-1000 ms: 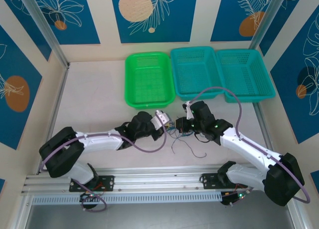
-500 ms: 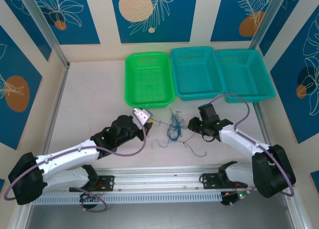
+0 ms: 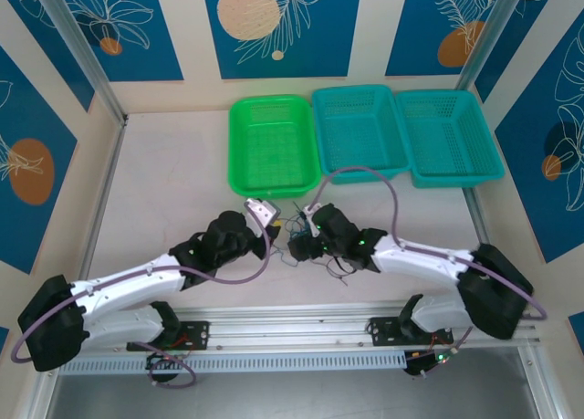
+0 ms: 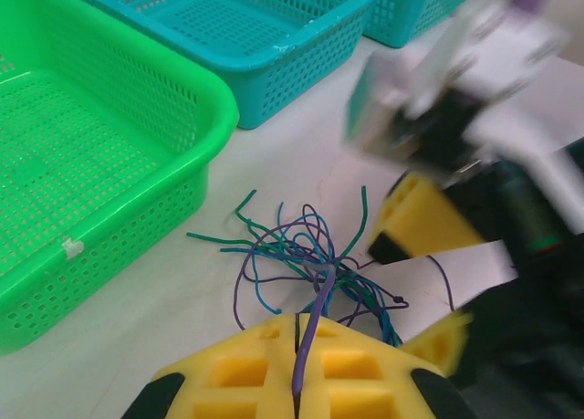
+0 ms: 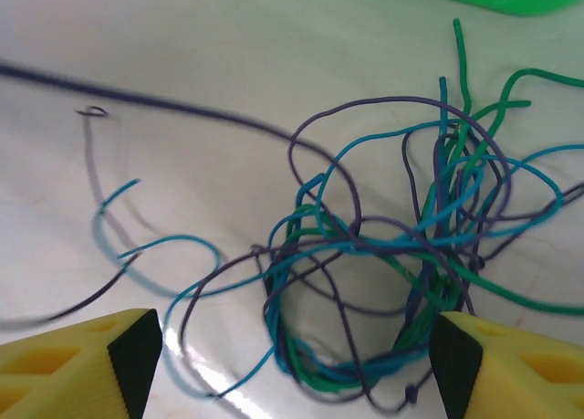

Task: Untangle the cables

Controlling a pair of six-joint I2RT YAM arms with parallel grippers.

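The pale table carried a green basket and two teal baskets along its far side, all three without wires in them. Both arms reached in toward the middle of the table, just in front of the green basket, and met head to head there. The left gripper had its yellow pads pressed together on one purple strand, which ran out of the seam between them and up into the knot. The right gripper had its fingers well apart, one on either side of the pile and holding nothing. The cables lay on the table between the two grippers as a loose knot of green, teal and purple strands, with a few stray ends off to the side.

The step in hand looked like drawing a single strand free: one end pinned, the other gripper coming in for a second hold. Next, the right gripper would likely need to close on the bulk of the knot, not on the purple strand, so the left could pull it clear
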